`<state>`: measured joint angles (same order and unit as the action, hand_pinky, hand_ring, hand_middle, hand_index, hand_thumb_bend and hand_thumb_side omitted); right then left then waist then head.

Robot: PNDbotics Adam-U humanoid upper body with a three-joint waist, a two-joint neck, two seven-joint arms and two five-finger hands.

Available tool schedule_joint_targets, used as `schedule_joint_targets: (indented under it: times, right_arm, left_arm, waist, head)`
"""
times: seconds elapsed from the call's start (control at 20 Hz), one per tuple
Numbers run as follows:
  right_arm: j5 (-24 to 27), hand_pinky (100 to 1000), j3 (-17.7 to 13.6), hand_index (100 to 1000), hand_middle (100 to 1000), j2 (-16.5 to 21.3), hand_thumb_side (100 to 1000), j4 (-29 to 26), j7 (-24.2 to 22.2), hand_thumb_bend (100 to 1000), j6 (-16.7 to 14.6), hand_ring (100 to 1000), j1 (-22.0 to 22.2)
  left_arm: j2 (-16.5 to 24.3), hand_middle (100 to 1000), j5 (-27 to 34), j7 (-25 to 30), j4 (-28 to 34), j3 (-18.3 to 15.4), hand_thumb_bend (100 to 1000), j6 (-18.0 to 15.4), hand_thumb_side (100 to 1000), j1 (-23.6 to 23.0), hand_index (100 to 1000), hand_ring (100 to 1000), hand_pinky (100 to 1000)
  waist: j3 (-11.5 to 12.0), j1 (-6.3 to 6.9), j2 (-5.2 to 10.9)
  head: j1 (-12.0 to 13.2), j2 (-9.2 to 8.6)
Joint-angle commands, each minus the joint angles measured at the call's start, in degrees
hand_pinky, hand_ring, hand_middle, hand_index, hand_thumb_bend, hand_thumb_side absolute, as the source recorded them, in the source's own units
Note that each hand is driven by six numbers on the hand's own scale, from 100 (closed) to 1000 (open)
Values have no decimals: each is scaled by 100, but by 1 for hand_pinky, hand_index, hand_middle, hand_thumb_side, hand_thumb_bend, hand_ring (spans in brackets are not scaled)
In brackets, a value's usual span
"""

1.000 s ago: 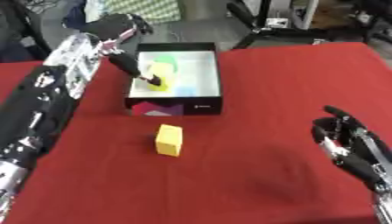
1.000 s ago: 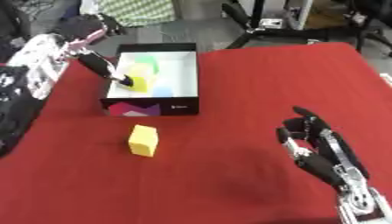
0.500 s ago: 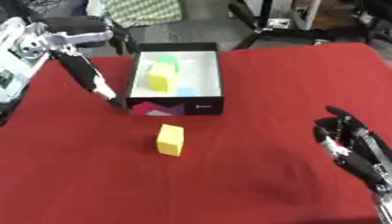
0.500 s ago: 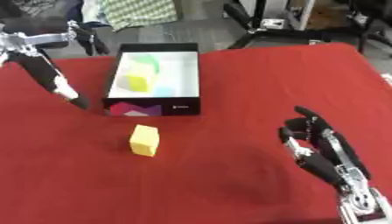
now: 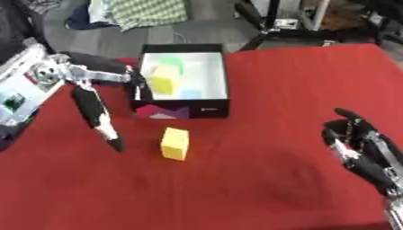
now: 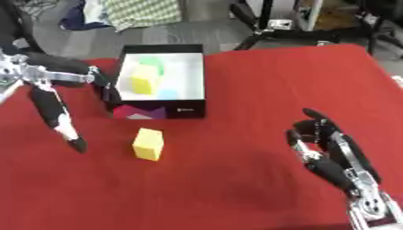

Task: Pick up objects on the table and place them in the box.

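Observation:
A yellow block [image 5: 175, 143] lies on the red table [image 5: 260, 179] just in front of the black box [image 5: 185, 109]. Inside the box's white interior I see a yellow block [image 5: 164, 81], a green one [image 5: 170, 63] and a pale blue one [image 5: 191, 93]. My left hand [image 5: 93, 105] hangs open to the left of the box, fingers spread and pointing down, their tips a short way left of the loose yellow block; it holds nothing. My right hand [image 6: 330, 152] hovers open at the lower right, fingers up, far from the block.
Beyond the table's far edge lie grey floor, a checked cloth [image 5: 145, 10] and black stands [image 5: 275, 27]. Bare red tablecloth stretches between the yellow block and my right hand.
My left hand has left the box, swung out to the left and come toward the front, now beside the loose yellow block. The right hand has stayed put.

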<state>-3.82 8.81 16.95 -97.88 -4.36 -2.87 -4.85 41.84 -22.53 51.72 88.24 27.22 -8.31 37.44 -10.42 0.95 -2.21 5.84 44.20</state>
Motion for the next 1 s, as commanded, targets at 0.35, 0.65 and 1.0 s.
schedule_joint_targets:
  times: [0.35, 0.65, 1.0]
  right_arm:
    - [-9, 779, -34, 938, 701, 97, 502, -75, -11, 301, -9, 769, -70]
    - [-2, 779, -28, 939, 701, 85, 503, -78, -20, 298, -12, 769, -78]
    - [-1, 779, -34, 938, 701, 83, 504, -76, -10, 296, -9, 768, -71]
  left_arm:
    - [-534, 737, -846, -511, -586, 121, 856, 24, 472, 161, 855, 707, 781]
    - [-843, 749, -1473, -1317, -760, 252, 858, 45, 470, 121, 864, 719, 790]
    - [-987, 712, -1644, -1010, -946, 337, 741, -239, 417, 15, 835, 685, 762]
  waist:
    - [-10, 2, 99]
    - [-20, -8, 95]
    - [-35, -7, 91]
  head:
    - [-25, -8]
    - [-23, -8]
    - [-21, -8]
